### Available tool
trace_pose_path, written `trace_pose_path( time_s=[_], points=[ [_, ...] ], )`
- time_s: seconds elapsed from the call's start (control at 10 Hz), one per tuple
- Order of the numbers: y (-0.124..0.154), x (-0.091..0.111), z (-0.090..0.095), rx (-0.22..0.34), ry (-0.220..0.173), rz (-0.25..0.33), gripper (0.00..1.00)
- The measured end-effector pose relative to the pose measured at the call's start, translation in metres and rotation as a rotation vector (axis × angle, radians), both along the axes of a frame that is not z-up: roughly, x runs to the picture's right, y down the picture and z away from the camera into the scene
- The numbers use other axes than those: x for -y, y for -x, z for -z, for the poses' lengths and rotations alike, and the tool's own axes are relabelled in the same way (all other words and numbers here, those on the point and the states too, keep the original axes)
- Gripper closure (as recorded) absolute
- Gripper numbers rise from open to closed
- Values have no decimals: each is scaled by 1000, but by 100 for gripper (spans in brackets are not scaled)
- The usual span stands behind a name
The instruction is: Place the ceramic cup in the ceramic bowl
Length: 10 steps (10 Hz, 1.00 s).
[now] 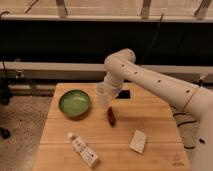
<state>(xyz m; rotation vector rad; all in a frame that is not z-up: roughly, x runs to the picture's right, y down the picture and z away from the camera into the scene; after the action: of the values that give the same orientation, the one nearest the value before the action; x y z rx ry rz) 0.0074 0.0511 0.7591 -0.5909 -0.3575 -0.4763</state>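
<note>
The green ceramic bowl (74,103) sits on the left part of the wooden table (155,115). The small white ceramic cup (102,95) hangs in the air just right of the bowl's rim, above the table. My gripper (109,92) is shut on the cup, at the end of the white arm that reaches in from the right. The fingers are mostly hidden behind the cup and the wrist.
A dark red object (111,116) lies on the table below the cup. A white bottle with a label (83,150) lies near the front left. A pale flat packet (138,141) lies front right. A black patch (123,94) marks the far edge.
</note>
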Motion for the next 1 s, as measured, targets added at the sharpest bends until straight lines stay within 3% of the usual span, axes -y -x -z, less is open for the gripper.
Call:
trace_pose_path(
  time_s=[0.3, 0.5, 1.0],
  points=[
    [9, 2, 0, 5, 0, 7, 100],
    [32, 4, -1, 18, 3, 17, 100],
    [47, 5, -3, 31, 11, 27, 100]
  ],
)
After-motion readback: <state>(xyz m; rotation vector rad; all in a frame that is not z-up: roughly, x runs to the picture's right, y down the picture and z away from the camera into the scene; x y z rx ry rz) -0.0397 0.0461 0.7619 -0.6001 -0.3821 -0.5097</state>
